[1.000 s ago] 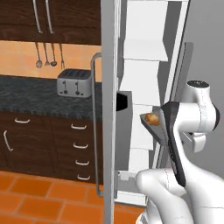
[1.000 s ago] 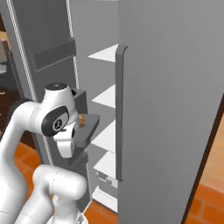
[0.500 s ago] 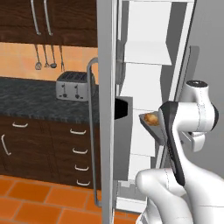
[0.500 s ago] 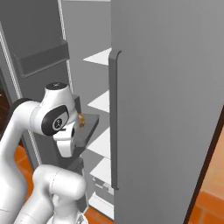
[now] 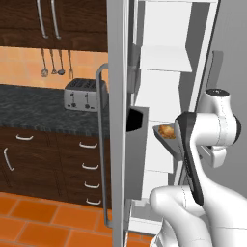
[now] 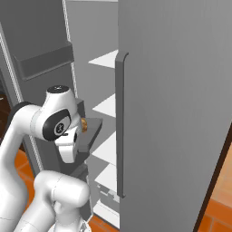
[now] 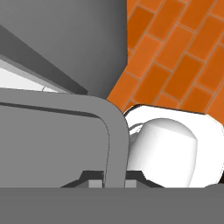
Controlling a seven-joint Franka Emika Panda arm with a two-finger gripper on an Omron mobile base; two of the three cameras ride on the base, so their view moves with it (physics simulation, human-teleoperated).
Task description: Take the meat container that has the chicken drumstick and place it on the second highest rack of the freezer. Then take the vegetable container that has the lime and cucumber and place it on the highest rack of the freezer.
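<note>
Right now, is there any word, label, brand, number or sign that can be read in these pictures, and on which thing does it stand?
None: no text can be read anywhere.
The toaster, the freezer door and shelves, the grey container with the chicken drumstick and the cabinet drawers are all plain, without labels.

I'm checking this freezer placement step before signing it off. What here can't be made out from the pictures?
- Left base view: the arm covers most of the meat container; only the chicken drumstick and a corner show.
- Right base view: the white wrist hides most of the drumstick.
- Hand view: the grey container rim fills the foreground, and the tool's fingertips show only at the bottom.
- Freezer shelves: lower ones hidden behind the arm.
</note>
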